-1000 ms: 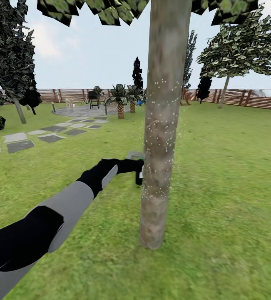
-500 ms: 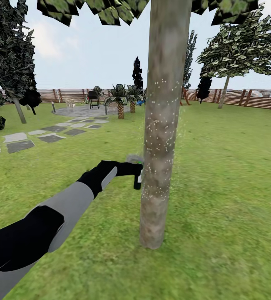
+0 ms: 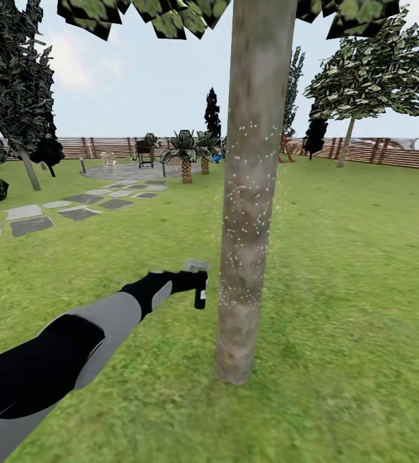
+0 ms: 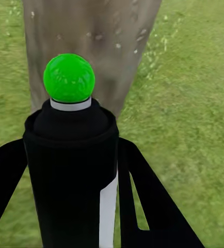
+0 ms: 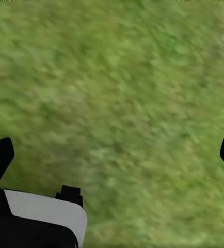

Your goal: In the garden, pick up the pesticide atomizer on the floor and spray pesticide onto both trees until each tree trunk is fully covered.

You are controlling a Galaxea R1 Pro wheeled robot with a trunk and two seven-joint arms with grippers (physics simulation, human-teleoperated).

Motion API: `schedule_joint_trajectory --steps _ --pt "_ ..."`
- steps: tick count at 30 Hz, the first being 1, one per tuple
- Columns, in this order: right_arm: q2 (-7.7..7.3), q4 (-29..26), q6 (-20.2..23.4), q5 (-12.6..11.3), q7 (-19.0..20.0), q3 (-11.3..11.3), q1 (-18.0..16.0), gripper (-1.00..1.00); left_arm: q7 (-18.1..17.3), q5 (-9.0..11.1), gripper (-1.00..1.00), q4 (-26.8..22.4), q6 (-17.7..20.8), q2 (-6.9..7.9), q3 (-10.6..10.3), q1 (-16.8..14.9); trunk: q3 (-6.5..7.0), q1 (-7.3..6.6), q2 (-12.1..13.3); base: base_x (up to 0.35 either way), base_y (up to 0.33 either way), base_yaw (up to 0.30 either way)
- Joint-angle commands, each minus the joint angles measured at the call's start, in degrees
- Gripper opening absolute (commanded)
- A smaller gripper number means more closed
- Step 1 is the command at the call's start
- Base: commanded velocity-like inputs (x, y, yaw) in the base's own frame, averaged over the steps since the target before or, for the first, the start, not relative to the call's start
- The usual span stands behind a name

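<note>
The near tree trunk (image 3: 251, 193) rises thick and grey-brown in the middle of the head view. White pesticide specks (image 3: 244, 212) dot its middle stretch. My left gripper (image 3: 193, 283) is shut on the pesticide atomizer (image 3: 199, 294), held a little to the left of the trunk and apart from it. In the left wrist view the dark bottle (image 4: 70, 170) with its green dot (image 4: 69, 77) faces the trunk (image 4: 91, 36), with black fingers (image 4: 148, 206) on both sides. The second tree (image 3: 363, 77) stands far right by the fence. My right gripper (image 5: 112, 155) hangs open over grass.
Lawn surrounds the trunk on all sides. Grey stepping stones (image 3: 32, 222) lead left to a paved patch with a grill (image 3: 145, 153) and short palms (image 3: 186, 154). A brown slat fence (image 3: 389, 154) closes the back. A dark leafy tree (image 3: 16, 83) stands at far left.
My left gripper has dropped lower and drawn back to the left with the atomizer, which now sits farther from the trunk. The camera has not moved.
</note>
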Motion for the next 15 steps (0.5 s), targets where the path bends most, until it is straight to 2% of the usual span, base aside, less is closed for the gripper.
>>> schedule_joint_trajectory --steps 1,10,11,13,15 --pt "0.0 -0.01 0.01 0.01 0.0 0.0 0.0 1.0 -0.05 0.06 -1.0 0.59 -0.55 0.0 0.19 0.2 0.0 0.0 0.0 0.0 0.0 0.0" --pt "0.0 -0.1 0.02 -0.06 -0.05 -0.04 0.0 1.0 -0.01 0.06 -1.0 1.04 -7.47 0.0 0.38 8.94 0.0 0.0 0.0 0.0 0.0 0.0" --pt "-0.05 -0.14 0.02 -0.11 -0.12 -0.07 -0.02 1.0 0.04 0.06 -1.0 1.04 -9.57 0.0 0.39 11.57 0.0 0.0 0.0 0.0 0.0 0.0" --pt "-0.14 -0.16 -0.02 -0.26 -0.16 -0.08 0.0 1.0 0.11 0.06 -1.0 1.04 -16.37 0.0 0.42 15.81 0.0 0.0 0.0 0.0 0.0 0.0" --pt "-0.21 -0.16 -0.05 -0.3 -0.19 -0.09 0.0 1.0 0.18 0.1 -1.0 1.04 -19.72 0.0 0.45 18.49 0.0 0.0 0.0 0.0 0.0 0.0"
